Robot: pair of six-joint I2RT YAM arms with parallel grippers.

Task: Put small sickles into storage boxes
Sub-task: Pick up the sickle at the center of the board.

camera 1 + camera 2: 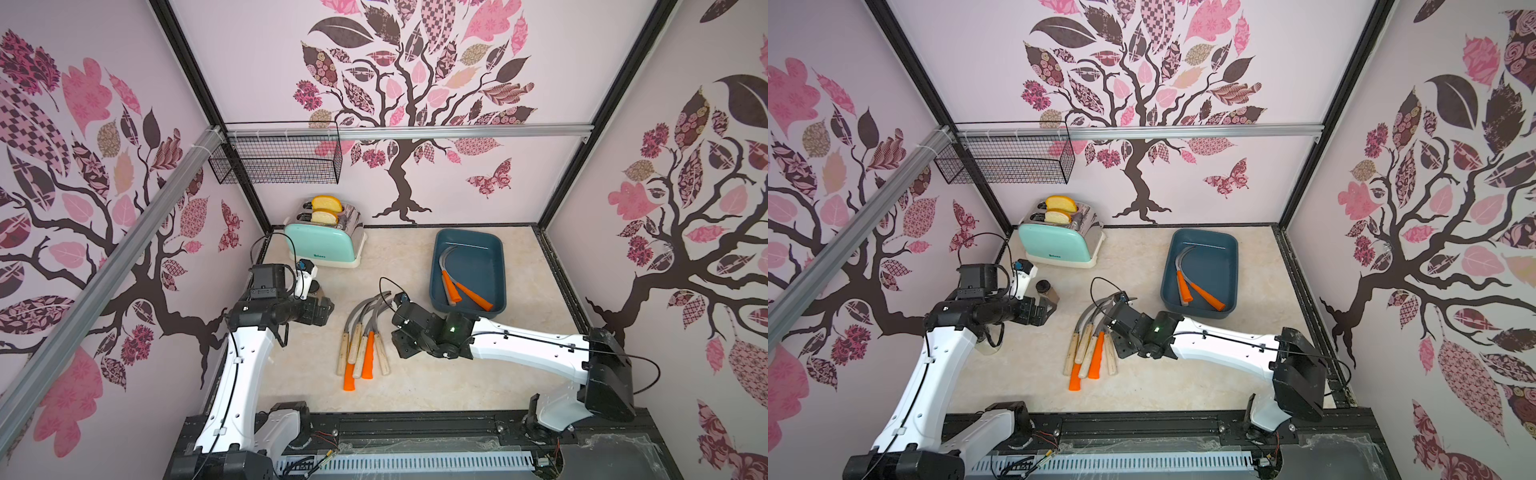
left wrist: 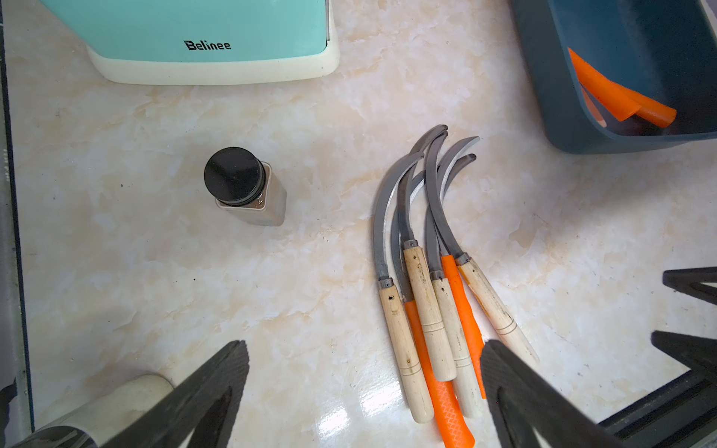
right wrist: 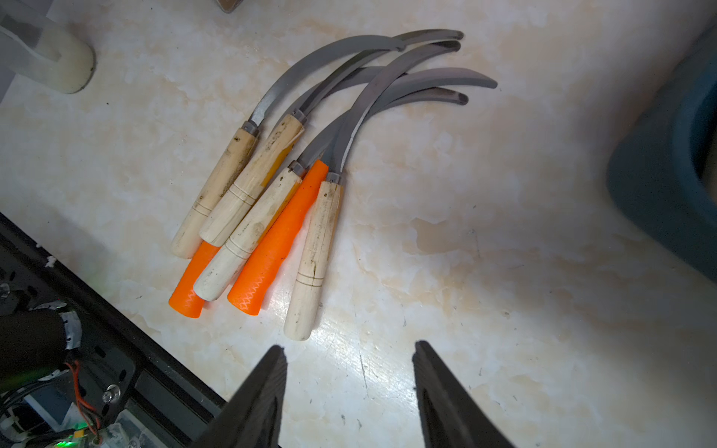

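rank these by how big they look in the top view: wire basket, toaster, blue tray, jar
1. wire basket, though it hangs higher, nearer the camera, so unsure
2. blue tray and toaster, about alike
3. jar, clearly smallest

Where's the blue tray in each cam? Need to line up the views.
Top view: tray at right rear of the table, orange-handled sickles inside.
Top view: tray in the same spot, right rear.
Left wrist: one corner cut by the frame edge, past the blade tips.
Right wrist: only its outer wall at the frame edge.
Shared landmark: sickle pile.
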